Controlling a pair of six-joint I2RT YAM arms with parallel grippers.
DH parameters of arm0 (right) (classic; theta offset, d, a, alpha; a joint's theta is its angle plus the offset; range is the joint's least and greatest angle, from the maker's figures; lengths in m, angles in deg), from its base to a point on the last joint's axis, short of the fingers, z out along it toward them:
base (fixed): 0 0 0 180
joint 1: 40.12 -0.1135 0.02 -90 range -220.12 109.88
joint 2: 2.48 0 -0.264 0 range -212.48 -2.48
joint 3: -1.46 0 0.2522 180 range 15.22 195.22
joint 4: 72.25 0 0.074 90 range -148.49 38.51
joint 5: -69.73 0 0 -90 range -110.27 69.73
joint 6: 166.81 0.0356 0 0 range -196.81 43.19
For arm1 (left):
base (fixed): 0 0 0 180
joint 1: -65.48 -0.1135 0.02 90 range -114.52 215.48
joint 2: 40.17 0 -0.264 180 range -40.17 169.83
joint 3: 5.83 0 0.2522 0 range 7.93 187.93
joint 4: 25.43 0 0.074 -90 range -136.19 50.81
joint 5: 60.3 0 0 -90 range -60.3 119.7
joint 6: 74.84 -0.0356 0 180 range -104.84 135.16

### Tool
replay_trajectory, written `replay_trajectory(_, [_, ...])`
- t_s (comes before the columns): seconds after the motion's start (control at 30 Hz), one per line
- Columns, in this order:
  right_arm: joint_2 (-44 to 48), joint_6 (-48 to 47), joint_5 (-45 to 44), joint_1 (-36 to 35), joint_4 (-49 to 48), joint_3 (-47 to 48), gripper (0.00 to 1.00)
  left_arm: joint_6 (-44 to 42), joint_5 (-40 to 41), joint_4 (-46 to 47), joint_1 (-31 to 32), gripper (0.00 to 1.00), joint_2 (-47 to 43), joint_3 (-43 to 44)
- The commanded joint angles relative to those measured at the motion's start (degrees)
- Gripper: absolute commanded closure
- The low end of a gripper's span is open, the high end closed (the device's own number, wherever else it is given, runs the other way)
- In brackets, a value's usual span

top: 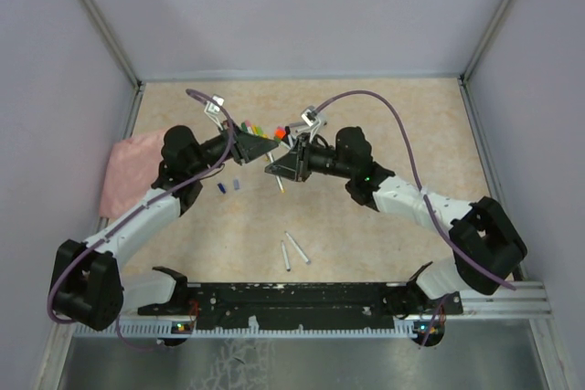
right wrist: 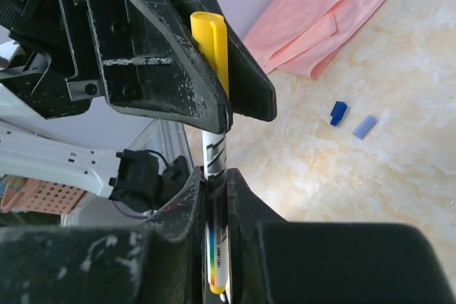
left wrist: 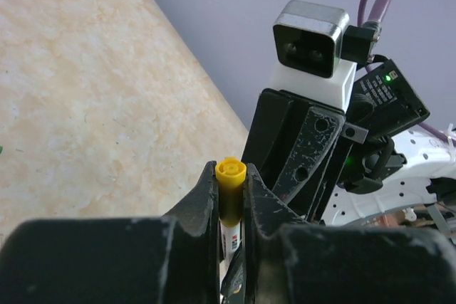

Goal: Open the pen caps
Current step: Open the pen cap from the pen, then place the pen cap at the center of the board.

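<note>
The left pincer [left wrist: 231,189] is clamped narrow on a yellow cap [left wrist: 231,170], and the right pincer [right wrist: 216,176] is clamped narrow on the white barrel [right wrist: 214,149] of the same pen. In the top view the pair meets above the middle of the frame, with the pen raised off the bench [top: 366,216].

The cap appears to be seated on the barrel, so the separating pull is probably yet to come. The main risk is an off-axis pull. If the two arms draw apart at an angle to the pen, the barrel could bend or twist out of the right pincer's hold. The barrel is smooth and thin, so it may slide between the pads while the cap stays on. A sudden release could also fling the cap or the pen down onto the bench. The two pincers sit very close, so a small misjudged move could knock one against the other.

The bench is a mottled beige, stone-look sheet. A blue cap [right wrist: 338,112] and a pale cap [right wrist: 364,126] lie loose on it at centre right of the right wrist view, near a pink cloth [right wrist: 335,5] at upper right. Two bare pens [top: 292,251] lie at lower centre of the top view. Plain lavender-grey walls [top: 302,6] enclose the bench.
</note>
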Motion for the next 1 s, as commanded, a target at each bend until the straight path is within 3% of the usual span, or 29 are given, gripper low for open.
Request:
replay_trajectory(0.0, [-0.29,0.22,1.34,-1.42,-2.53,1.02,1.0,0.95,-0.9,6.91,-0.45,1.0,0.03,-0.03])
replay_trajectory(0.43, [0.92,-1.31,2.98,-2.8,-0.05,-0.03,1.0,-3.0,8.28,12.77,-8.07,1.0,6.02,13.35])
replay_trajectory(0.67, [1.78,-2.01,3.1,-2.8,0.3,-0.53,1.0,-8.89,14.79,3.47,-8.2,1.0,4.78,19.67])
replay_trajectory(0.97, [4.4,-10.67,-1.51,-2.8,10.19,0.29,1.0,-11.87,12.65,-14.83,-8.2,1.0,-1.72,12.35])
